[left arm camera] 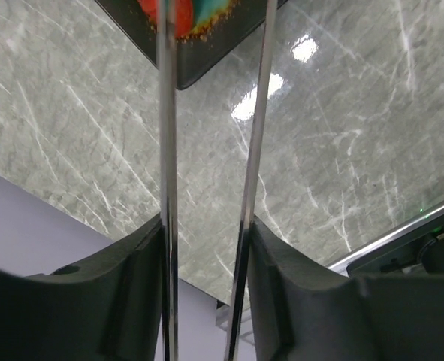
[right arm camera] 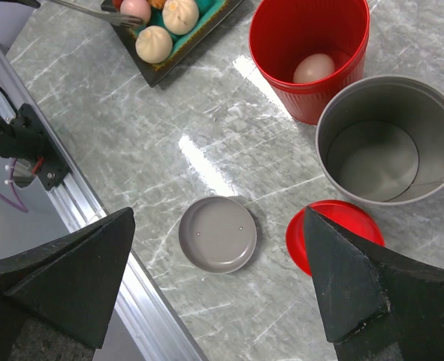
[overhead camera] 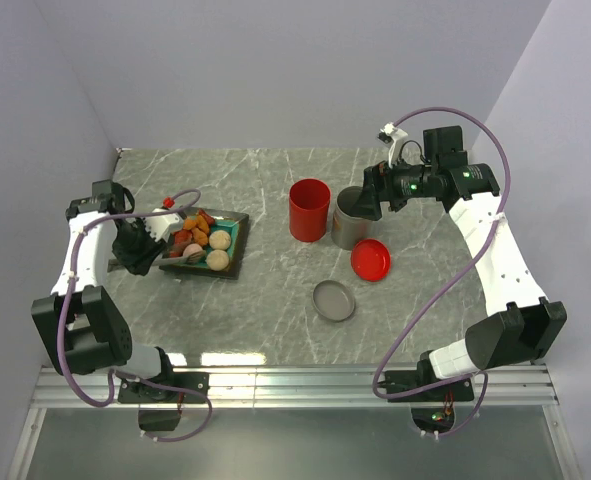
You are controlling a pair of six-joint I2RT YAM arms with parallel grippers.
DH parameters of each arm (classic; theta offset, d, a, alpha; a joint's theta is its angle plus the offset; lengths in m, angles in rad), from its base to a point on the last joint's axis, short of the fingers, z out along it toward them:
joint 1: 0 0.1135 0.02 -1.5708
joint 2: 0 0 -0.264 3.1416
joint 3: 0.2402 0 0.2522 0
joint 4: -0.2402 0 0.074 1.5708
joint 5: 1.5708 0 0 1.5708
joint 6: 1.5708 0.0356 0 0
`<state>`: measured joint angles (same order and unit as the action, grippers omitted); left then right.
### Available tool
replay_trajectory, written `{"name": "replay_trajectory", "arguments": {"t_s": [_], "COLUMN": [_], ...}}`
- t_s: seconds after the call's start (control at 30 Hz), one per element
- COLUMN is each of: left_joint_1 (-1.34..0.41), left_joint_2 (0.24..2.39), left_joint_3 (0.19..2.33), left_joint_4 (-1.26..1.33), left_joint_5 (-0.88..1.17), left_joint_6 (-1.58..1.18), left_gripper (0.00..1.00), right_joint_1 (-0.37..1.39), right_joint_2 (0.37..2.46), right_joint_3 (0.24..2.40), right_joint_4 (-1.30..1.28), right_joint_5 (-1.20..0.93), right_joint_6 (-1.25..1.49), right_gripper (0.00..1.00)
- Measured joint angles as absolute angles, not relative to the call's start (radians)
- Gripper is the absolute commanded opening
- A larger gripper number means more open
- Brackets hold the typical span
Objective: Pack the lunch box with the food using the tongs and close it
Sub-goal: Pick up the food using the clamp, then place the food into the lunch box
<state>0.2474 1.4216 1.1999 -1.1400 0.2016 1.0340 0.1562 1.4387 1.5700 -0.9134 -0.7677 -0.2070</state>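
Note:
The red lunch box [overhead camera: 309,209] stands upright and uncovered at mid-table, with one beige egg-like ball [right arm camera: 314,68] inside it. Its red lid [overhead camera: 370,260] lies flat to the right. More food [overhead camera: 200,240] fills the dark tray [overhead camera: 241,245] at the left. My left gripper [overhead camera: 140,243] is closing on the tongs [left arm camera: 167,150], one finger pressing on each arm, and the tong tips [right arm camera: 128,20] reach in among the tray's pieces. My right gripper [overhead camera: 370,200] hangs open above the grey metal cup, holding nothing.
A grey metal cup [overhead camera: 350,228] stands empty against the lunch box's right side. Its grey lid [overhead camera: 334,300] lies toward the near edge. An aluminium rail [overhead camera: 295,380] runs along the table's front. Walls close in the left, back and right.

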Motion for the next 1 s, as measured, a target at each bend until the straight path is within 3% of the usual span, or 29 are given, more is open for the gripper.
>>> {"name": "replay_trajectory", "arguments": {"t_s": [0.5,0.77,1.0], "left_joint_1": [0.247,0.207,-0.006], "left_joint_2": [1.435,1.434,1.504], "left_joint_3": [1.258,1.47,1.739], "left_joint_4": [-1.203,-1.282,-1.307], "left_joint_5": [0.205,0.286,0.389], "left_joint_6": [1.032,0.977,0.779], "left_gripper": [0.29,0.27,0.29], "right_joint_1": [0.156,0.156,0.156], "right_joint_2": [1.456,1.456,1.473], "right_joint_3": [1.573,1.586,1.619], "right_joint_4": [-0.916,-0.921,-0.926], "right_joint_5": [-0.768,-0.769,-0.759], "right_joint_6": [-0.207,-0.204,-0.19], "right_gripper": [1.0,1.0,1.0]}}
